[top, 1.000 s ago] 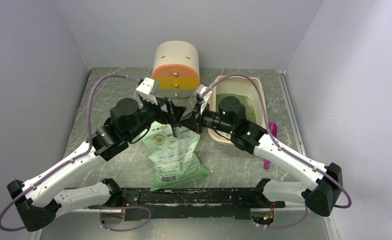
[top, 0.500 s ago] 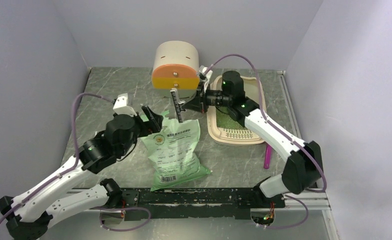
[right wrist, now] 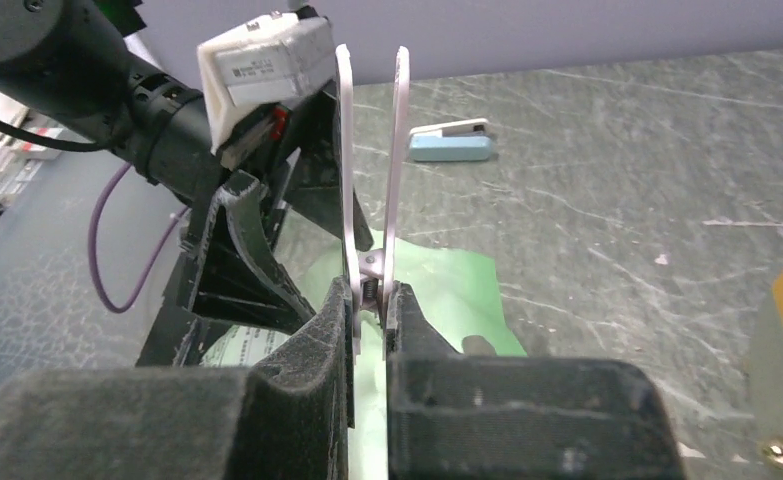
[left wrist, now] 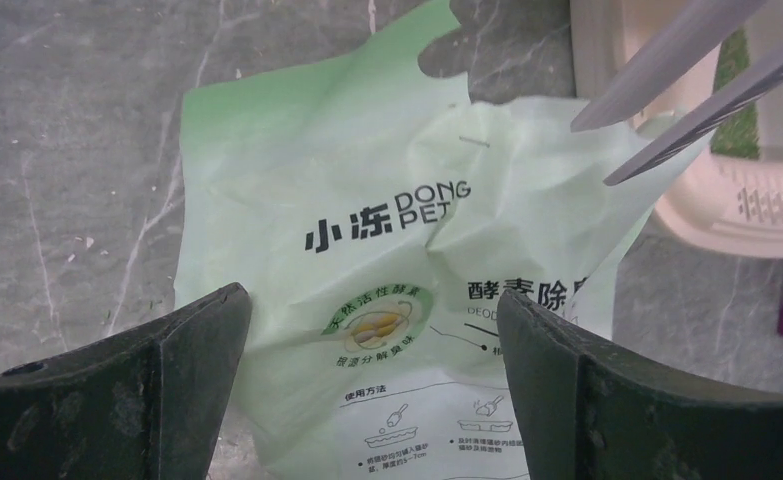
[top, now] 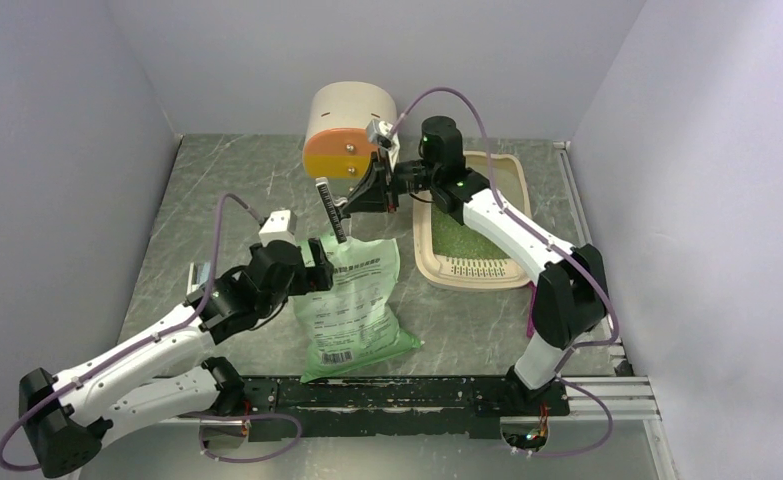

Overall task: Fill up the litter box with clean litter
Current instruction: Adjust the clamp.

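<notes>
Top external view, Ben: where is the clean litter (top: 455,238)?

Some is already a thin green layer in the litter box (top: 473,270), Ana, at the far right corner of the desk. I judge the rest is inside the green bag (top: 352,300), which lies flat mid-desk with its top toward the drawer unit (top: 342,120).

And the jaws?

The left gripper (left wrist: 369,305) hangs just above the bag's upper part, its jaws wide apart and holding nothing. The right gripper (right wrist: 372,320) has its jaws pressed together on a two-bladed clip (left wrist: 657,60), held up over the bag's top edge.

How will that bag handle?

Soft, I'd say. It is thin, creased film, probably slick. The top looks slack and nearly empty, and the bulk sags toward the desk's near edge. Loose grit will shift and pour fast once it is tipped.

So where should it be held?

Pinch a fold of the slack film beside the mouth. I'd take a second hold lower down, where the weight sits. I cannot tell whether the mouth is open.
</notes>
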{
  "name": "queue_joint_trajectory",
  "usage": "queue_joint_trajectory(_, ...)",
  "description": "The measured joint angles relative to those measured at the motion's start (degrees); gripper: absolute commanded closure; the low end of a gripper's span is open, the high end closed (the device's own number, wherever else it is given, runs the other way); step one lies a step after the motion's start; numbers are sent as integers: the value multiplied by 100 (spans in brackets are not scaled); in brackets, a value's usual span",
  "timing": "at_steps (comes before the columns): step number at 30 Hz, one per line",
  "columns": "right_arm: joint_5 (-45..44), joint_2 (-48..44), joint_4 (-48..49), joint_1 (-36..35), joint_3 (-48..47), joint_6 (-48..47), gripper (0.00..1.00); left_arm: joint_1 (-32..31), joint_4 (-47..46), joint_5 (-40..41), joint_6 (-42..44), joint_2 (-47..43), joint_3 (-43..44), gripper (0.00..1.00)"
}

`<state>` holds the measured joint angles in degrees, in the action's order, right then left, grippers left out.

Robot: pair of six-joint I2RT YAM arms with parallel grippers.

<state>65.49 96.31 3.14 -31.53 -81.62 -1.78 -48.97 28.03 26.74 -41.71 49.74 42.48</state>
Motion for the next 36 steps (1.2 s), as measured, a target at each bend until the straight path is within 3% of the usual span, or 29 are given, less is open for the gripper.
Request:
queue_joint_trajectory(5, 295, 262, -26, 7, -44, -59, 100, 17, -214, -289, 590, 278, -81, 3)
queue_joint_trajectory(10, 267, 337, 35, 131, -9, -37, 100, 173, -105, -1043, 2382, 874, 647, 3)
queue_joint_trajectory(15, 339, 282, 931, 741, 249, 638, 100, 1515, 361, -3220, 4623, 1582, 1976, 3)
queue_joint_trajectory(19, 350, 212, 1235, 1045, 391, 935, 100, 2175, 883, -4671, 5969, 1939, 2398, 3)
queue_joint_trajectory(25, 337, -42, 1314, 981, 407, 1012, 100, 2177, 1154, -5805, 6699, 2194, 2144, 3)
queue_joint_trajectory(32, 308, -330, 1399, 981, 439, 1060, 100, 2247, 1281, -5799, 6824, 2413, 1646, 3)
queue_joint_trajectory(36, 310, -393, 1521, 979, 634, 1141, 100, 2385, 1394, -5735, 6940, 2553, 1447, 8)
